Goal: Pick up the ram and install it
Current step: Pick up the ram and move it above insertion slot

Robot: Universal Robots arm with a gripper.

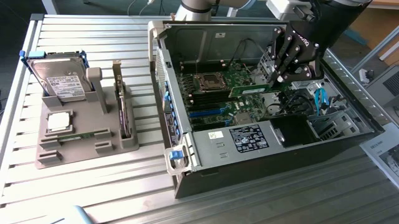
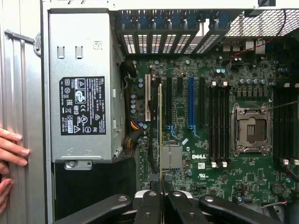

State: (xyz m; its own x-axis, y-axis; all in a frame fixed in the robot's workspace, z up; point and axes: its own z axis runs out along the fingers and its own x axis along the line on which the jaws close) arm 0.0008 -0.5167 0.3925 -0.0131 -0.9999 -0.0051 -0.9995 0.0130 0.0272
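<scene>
black fingers sit closest to the wrist camera, clenched on the ram. the ram shows edge-on as a thin green strip reaching out from between them over the motherboard. it hangs over the expansion slots, between a white slot and a blue slot; whether it touches the board cannot be told. four black memory slots lie beyond the blue one, beside the empty processor socket. a silver power supply with a black label lies beside the board, and a person's hand rests on the grey metal outside the case wall.

in the exterior view the open computer case lies on its side on the slatted metal counter, right of centre. the fingers come down from the upper right of the frame. they hold the ram level just above the motherboard, to the exterior view's right of the processor socket. on the exterior view's left, apart from the case, a grey holder carries a hard drive and a square silver processor.
</scene>
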